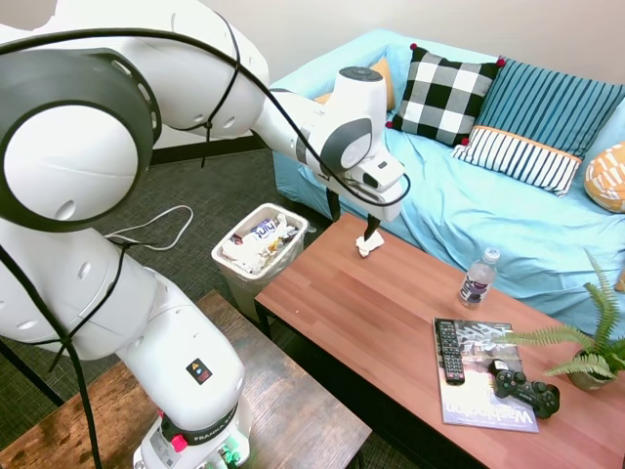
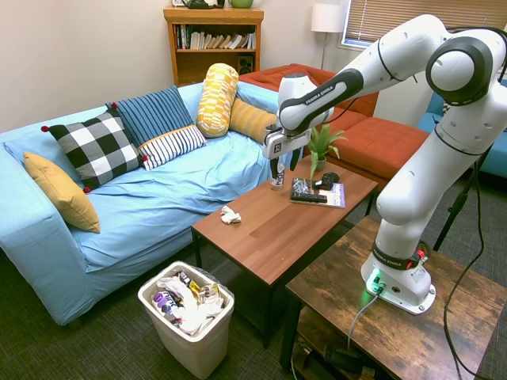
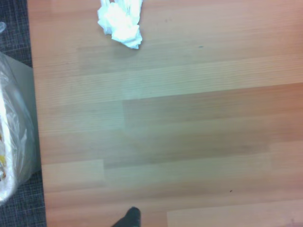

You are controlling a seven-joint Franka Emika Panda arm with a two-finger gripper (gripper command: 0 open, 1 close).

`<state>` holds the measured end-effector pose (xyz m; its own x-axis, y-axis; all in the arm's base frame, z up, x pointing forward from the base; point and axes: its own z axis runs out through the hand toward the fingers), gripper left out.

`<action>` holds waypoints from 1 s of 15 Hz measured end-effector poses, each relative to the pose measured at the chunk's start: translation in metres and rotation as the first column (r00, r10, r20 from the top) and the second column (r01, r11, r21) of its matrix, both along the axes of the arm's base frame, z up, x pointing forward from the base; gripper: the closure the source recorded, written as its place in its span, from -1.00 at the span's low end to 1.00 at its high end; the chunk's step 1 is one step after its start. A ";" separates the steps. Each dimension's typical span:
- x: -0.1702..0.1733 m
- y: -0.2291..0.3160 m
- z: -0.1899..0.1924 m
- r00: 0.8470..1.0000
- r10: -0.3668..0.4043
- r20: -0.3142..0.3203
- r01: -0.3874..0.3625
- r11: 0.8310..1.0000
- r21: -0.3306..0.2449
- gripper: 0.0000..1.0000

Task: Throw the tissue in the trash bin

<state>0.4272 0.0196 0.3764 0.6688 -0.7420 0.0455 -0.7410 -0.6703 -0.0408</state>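
The tissue (image 1: 369, 244) (image 2: 230, 214) (image 3: 120, 21) is a small crumpled white wad lying on the wooden coffee table (image 1: 361, 322) (image 2: 273, 233), near its sofa-side edge and toward the bin end. My gripper (image 1: 353, 217) (image 2: 283, 165) hangs open and empty well above the table, offset from the tissue toward the table's middle. The trash bin (image 1: 244, 288) (image 2: 186, 348) stands on the carpet just off the table's short end; it is white with a clear liner and full of wrappers and paper. Its liner (image 3: 12, 142) shows in the wrist view.
A water bottle (image 1: 477, 277), a magazine (image 1: 483, 376) with a remote on it, a game controller (image 1: 525, 388) and a potted fern (image 1: 591, 347) occupy the table's far end. The blue sofa (image 2: 158, 198) with cushions runs along one side.
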 end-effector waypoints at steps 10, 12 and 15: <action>0.101 0.033 -0.068 1.000 -0.017 -0.005 0.017 1.000 -0.021 -1.00; 0.130 0.050 -0.104 1.000 -0.016 -0.022 0.016 0.999 -0.036 -1.00; 0.167 0.065 -0.161 0.999 -0.018 -0.050 0.016 0.999 -0.045 -1.00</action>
<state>0.5937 0.0847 0.2153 0.6584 -0.7513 0.0453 -0.7526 -0.6580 0.0260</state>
